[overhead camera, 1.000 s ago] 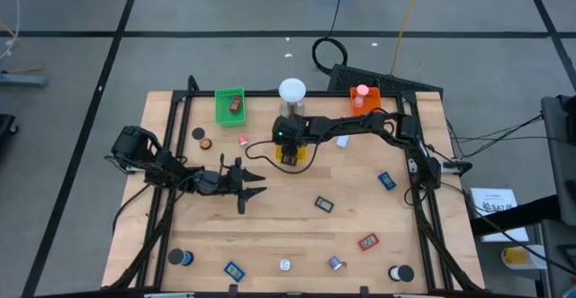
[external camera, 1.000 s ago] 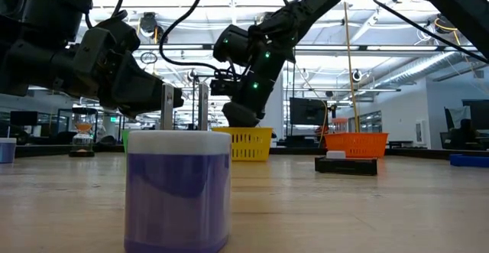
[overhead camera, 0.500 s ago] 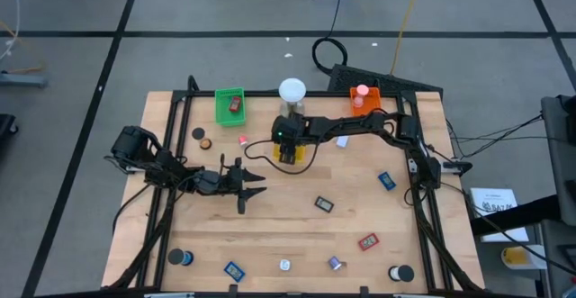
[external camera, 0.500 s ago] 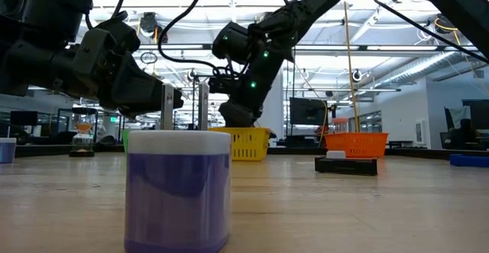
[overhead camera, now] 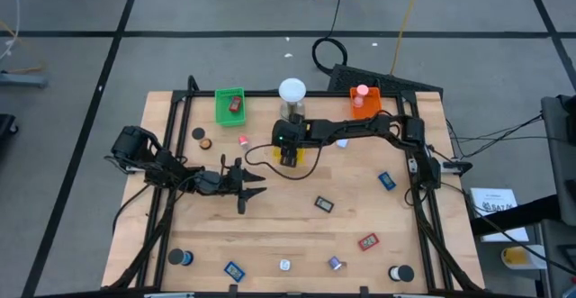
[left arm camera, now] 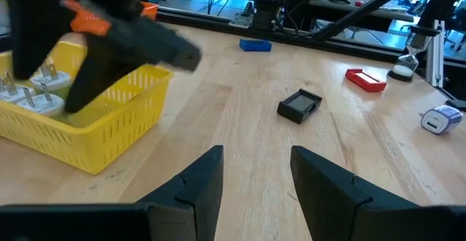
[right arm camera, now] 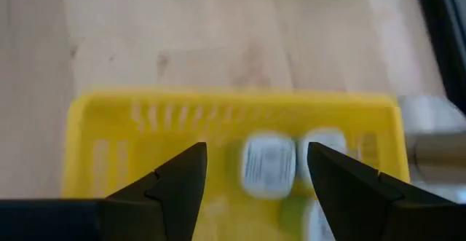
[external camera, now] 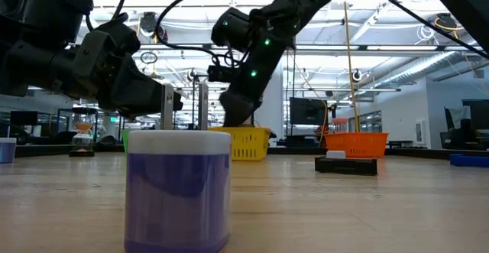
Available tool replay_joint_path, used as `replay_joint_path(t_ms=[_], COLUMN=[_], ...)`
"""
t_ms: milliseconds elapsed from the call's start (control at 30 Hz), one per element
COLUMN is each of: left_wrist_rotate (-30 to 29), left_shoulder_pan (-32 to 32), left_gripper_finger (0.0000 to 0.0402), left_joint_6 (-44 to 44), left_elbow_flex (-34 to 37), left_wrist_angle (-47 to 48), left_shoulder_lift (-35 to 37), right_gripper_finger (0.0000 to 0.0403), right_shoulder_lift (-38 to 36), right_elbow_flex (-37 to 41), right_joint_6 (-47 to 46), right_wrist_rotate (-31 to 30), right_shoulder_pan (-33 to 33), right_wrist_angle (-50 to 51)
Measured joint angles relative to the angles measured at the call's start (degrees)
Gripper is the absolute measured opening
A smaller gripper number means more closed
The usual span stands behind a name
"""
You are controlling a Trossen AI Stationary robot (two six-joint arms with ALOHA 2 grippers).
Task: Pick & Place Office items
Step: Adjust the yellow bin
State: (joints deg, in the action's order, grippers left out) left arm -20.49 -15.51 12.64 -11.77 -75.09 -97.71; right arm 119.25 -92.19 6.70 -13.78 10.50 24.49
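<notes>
**Right hand empty above the yellow tray**

The right hand (overhead camera: 289,157) hangs just over the yellow tray (overhead camera: 300,156), near the middle of the back part of the surface (overhead camera: 288,235). Its two fingers (right arm camera: 171,186) stand apart and hold nothing. Straight below them, inside the tray, lie white plug blocks (right arm camera: 268,164) side by side. So a drop into this tray looks done, and the hand is free for the next thing.

The rest of the office items lie scattered toward the front. A dark flat piece (overhead camera: 323,204) is the closest one to the right hand. It lies in front of the tray, a little to the right, and its long side runs slanted across the surface. A blue piece (overhead camera: 386,181) sits farther to the right. A red piece (overhead camera: 367,241) is near the front, and an hourglass with black ends (overhead camera: 400,274) is in the front right corner.

The left hand (overhead camera: 255,185) waits low over the surface, left of the middle. Its fingers (left arm camera: 195,186) are apart and empty, and they point toward the same dark flat piece. Both hands are near it. The right hand looks a bit closer, but it would have to turn to match the slant.
</notes>
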Motion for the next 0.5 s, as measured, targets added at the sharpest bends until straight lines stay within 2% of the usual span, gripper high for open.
replay_joint_path(t_ms=[67, 167, 233, 333, 500], left_wrist_rotate=[-0.02, -0.02, -0.02, -0.04, -0.16], left_shoulder_pan=[0.0, -0.02, -0.02, -0.02, -0.02], left_gripper_finger=[0.0161, 0.0161, 0.0161, 0.0161, 0.0161], left_joint_6=[0.12, 0.16, 0.16, 0.2, 0.56], left_elbow_flex=[-0.02, -0.02, -0.02, -0.01, -0.02], left_wrist_angle=[0.03, 0.16, 0.44, 0.42, 0.42], left_shoulder_lift=[0.01, 0.0, 0.0, 0.02, 0.02], right_gripper_finger=[0.0228, 0.0218, 0.02, 0.0156, 0.0053], right_shoulder_lift=[-0.7, -3.7, -4.75, -7.59, -9.36], right_elbow_flex=[-0.12, -0.01, -0.22, 1.26, 5.54], right_joint_6=[-0.08, -2.23, -3.82, -6.92, -11.15], right_wrist_rotate=[-1.33, -4.55, -3.86, -2.63, 1.18], right_shoulder_pan=[-0.55, -1.64, -2.52, -4.89, -9.35], right_wrist_angle=[-0.23, 5.29, 6.36, 10.99, 10.31])
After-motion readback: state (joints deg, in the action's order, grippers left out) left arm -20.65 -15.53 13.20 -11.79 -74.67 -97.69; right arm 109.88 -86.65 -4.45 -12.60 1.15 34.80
